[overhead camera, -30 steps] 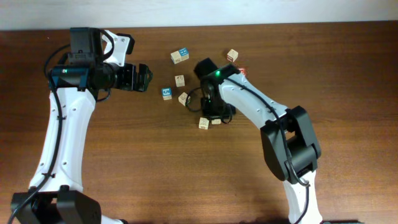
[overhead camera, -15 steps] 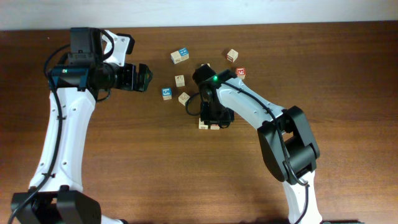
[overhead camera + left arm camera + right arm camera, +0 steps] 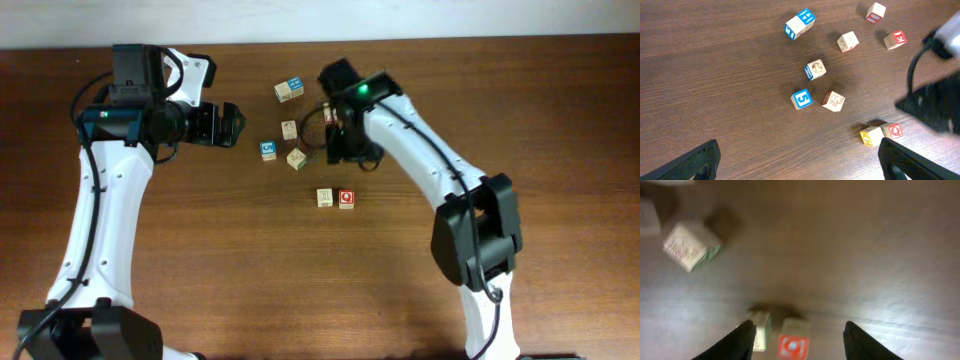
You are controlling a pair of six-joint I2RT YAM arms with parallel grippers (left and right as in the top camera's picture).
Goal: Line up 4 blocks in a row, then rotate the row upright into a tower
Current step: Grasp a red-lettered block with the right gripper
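Empty right gripper (image 3: pixel 798 332), fingers apart, above the Q block (image 3: pixel 791 346)
The left gripper (image 3: pixel 800 167) hangs wide apart, empty. The Q block sits just beside a pale block (image 3: pixel 325 197); a red-faced block (image 3: pixel 895 39) and a red-lettered block (image 3: pixel 876 12) lie well apart from them. Likely light, rigid, smooth wood: pinch opposite flat sides, not corners.

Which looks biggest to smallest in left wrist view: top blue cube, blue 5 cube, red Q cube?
1. blue 5 cube and red Q cube, near alike; not ranking them.
2. top blue cube
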